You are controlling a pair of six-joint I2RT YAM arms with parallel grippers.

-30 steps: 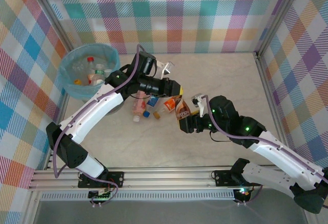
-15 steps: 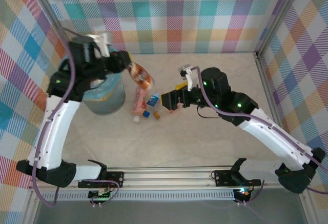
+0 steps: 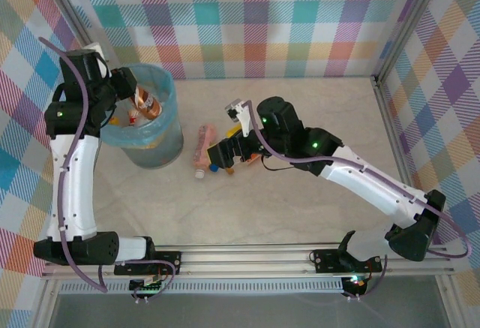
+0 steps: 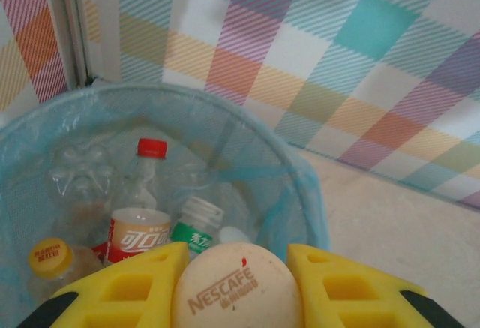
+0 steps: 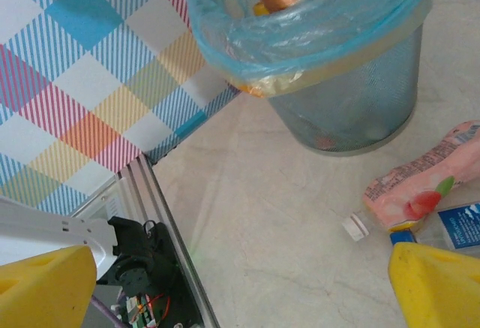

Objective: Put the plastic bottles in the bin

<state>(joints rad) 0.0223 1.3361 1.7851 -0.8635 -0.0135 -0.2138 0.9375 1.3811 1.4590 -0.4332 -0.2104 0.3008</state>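
While left hand grips brown bottle over bin holding bottles, right hand wide.

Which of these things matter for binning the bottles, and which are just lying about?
Job: bin; Nescafe bottle above it; red-capped bottle inside it; pink bottle and blue-labelled bottle on the table.
Just there: checked walls; metal rail.

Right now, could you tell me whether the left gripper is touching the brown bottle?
Touching. The left wrist view shows the brown bottle clamped between the two yellow fingers of the left gripper, both flush against its sides.
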